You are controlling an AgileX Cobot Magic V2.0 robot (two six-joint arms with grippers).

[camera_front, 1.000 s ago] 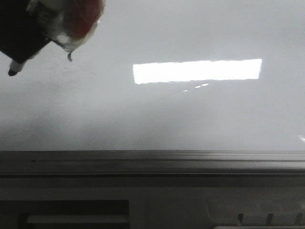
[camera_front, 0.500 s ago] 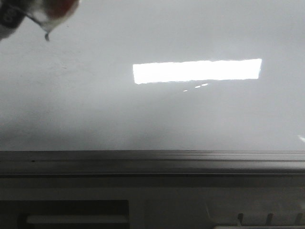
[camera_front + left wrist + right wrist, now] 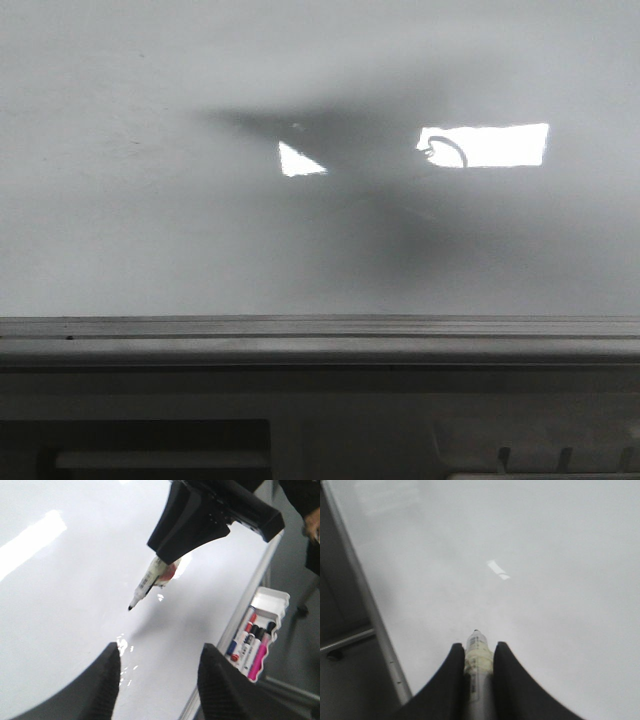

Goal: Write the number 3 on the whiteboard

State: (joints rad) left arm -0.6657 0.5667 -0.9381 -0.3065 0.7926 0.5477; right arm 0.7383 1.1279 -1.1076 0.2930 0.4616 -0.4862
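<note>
Arm gone from view, shadow across glossy whiteboard [image 3: 150, 230].

The right gripper [image 3: 165, 562] clamps a marker [image 3: 146, 584] whose tip hovers just off the whiteboard [image 3: 60, 580], near the marker tray [image 3: 257, 630] at its edge.

Marker [image 3: 146, 582] tip above whiteboard [image 3: 60, 580], marker tray [image 3: 257, 635] beside board's edge

One whiteboard [image 3: 120, 230], two pincers, one held marker [image 3: 145, 585], one marker tray [image 3: 262, 625].
</note>
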